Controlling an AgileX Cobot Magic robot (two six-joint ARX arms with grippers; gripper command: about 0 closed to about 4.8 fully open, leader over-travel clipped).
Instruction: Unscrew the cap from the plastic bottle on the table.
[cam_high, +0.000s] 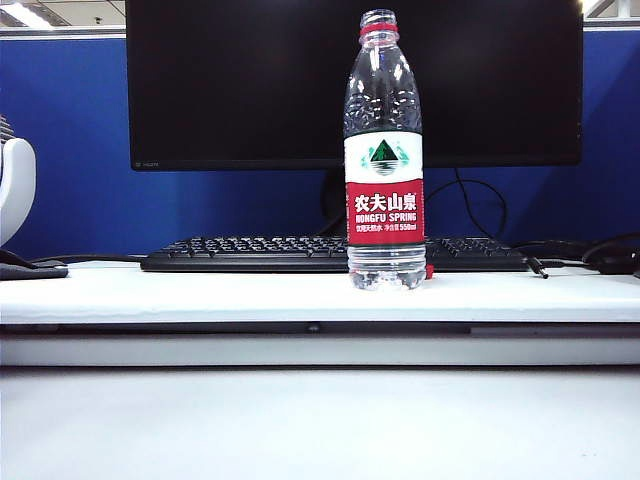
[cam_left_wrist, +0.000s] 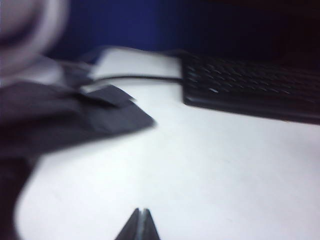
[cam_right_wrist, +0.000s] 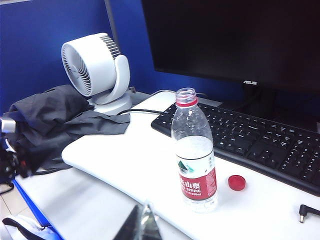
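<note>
Lying beside the clear plastic bottle (cam_right_wrist: 194, 155), the round cap (cam_right_wrist: 237, 182); both left gripper (cam_left_wrist: 140, 226) and right gripper (cam_right_wrist: 145, 225) seemingly pinched together.

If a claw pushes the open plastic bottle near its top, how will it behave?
The plastic bottle stands tall on a narrow base, so it would probably tip rather than slide. It looks nearly empty, so likely light and easily dented. Its cap lies off on the table, so any leftover water could spill.

The cap (cam_right_wrist: 237, 182) lies on the table (cam_right_wrist: 125, 160) beside the open plastic bottle (cam_right_wrist: 194, 152).
</note>
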